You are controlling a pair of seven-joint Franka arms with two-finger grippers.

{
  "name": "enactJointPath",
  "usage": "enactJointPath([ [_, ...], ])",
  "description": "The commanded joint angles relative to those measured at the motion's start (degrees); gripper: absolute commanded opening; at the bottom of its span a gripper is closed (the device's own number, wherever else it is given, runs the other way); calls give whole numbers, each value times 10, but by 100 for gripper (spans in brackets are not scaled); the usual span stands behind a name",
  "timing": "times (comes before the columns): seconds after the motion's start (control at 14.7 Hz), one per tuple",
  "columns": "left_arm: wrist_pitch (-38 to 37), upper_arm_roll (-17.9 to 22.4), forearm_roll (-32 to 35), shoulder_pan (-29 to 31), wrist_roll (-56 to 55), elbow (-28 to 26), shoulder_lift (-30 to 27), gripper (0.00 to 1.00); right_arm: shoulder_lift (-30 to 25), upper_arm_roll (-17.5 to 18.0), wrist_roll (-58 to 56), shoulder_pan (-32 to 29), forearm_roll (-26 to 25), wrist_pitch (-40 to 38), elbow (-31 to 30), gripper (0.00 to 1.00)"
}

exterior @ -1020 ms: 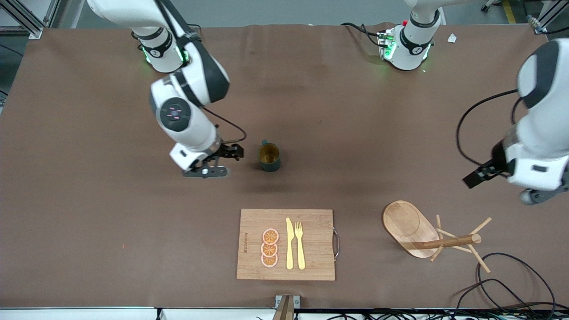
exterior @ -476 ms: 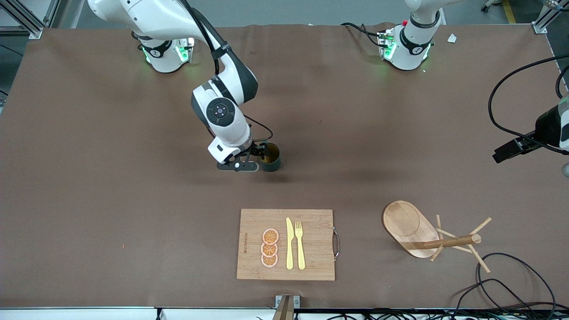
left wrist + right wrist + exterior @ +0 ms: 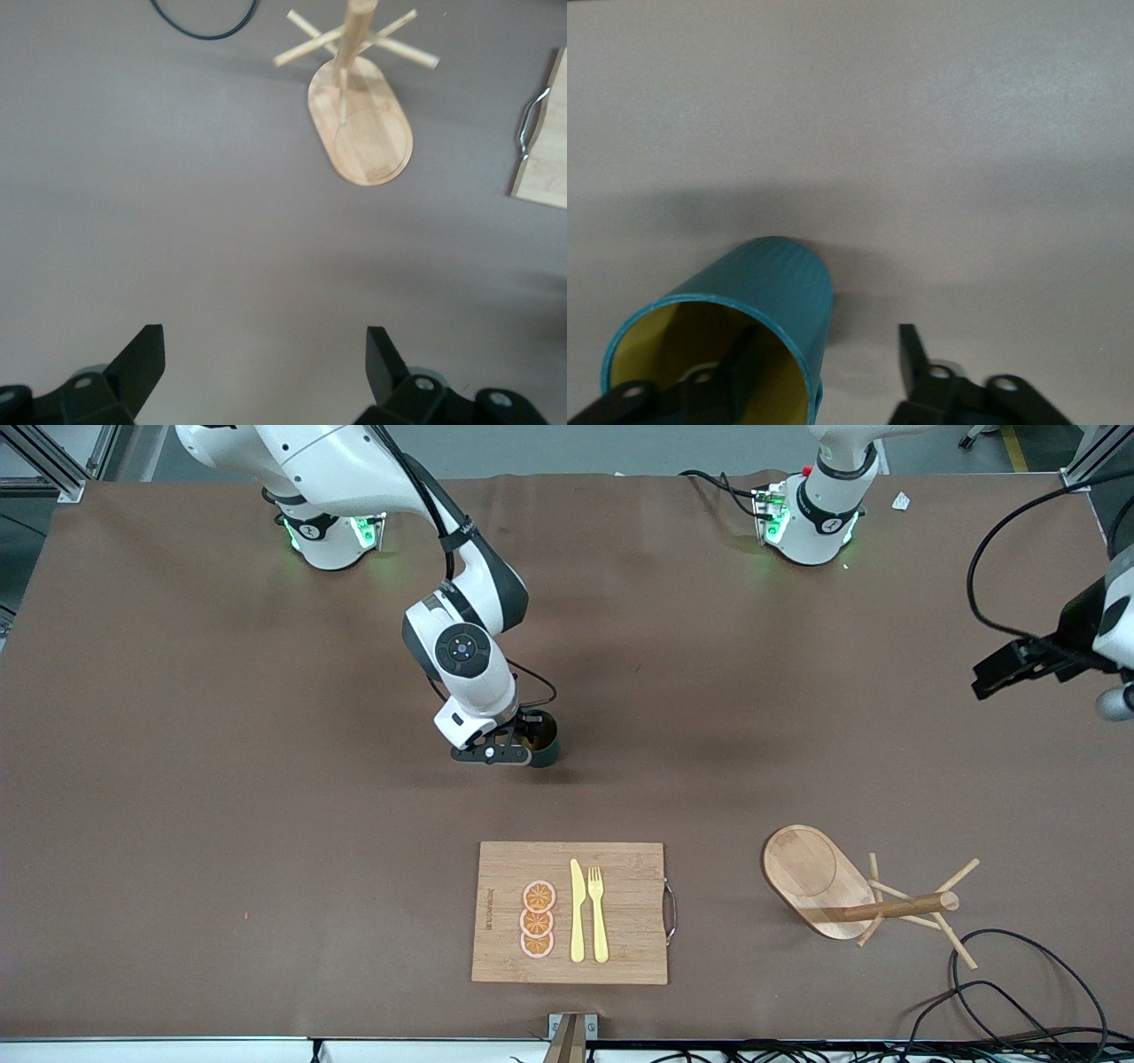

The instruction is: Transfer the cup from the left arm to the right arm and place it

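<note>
The dark teal cup (image 3: 544, 742) stands upright on the brown table, farther from the front camera than the cutting board. My right gripper (image 3: 521, 744) is down at the cup and open. In the right wrist view one finger is inside the cup (image 3: 775, 288) and the other finger (image 3: 911, 347) is outside, so the right gripper (image 3: 828, 336) straddles the cup's wall. The handle is hidden. My left gripper (image 3: 999, 670) is open and empty, up over the table at the left arm's end; it also shows open in the left wrist view (image 3: 264, 338).
A wooden cutting board (image 3: 620, 868) with orange slices, a yellow knife and a fork lies near the front edge. A wooden mug tree (image 3: 828, 886) stands upright beside it toward the left arm's end, also in the left wrist view (image 3: 359, 133). Black cables (image 3: 1019, 992) lie at that corner.
My right gripper has moved from beside the cup onto it, one finger now inside. My left gripper has drawn away toward its end of the table and risen.
</note>
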Motion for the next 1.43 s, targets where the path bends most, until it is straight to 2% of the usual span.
enactJointPath([
  [0.0,-17,21,-10,-17,33,-39,-49,100,-5,-5,-11,3,1,6,-4,3],
  [0.34,-18,27,-10,-17,88,-47,-56,100,-12,-7,-26,-5,0,-6,11,0],
  [0.48,-19,26,-10,-16,88,-46,-56,100,-16,-10,-73,-27,-2,-67,38,0],
  [0.54,-23,22,-10,-13,88,-46,-56,100,-29,-11,-119,-53,-5,-93,42,0],
  [0.75,-27,21,-9,-15,90,-46,-56,100,-47,-13,-274,-141,-6,-98,46,0],
  [1.02,-18,26,-3,-32,91,-47,-56,100,-44,-13,-457,-261,-13,-98,57,0],
  [1.36,-7,23,-1,-35,91,-45,-53,100,-36,-13,-623,-385,-78,-100,75,0],
])
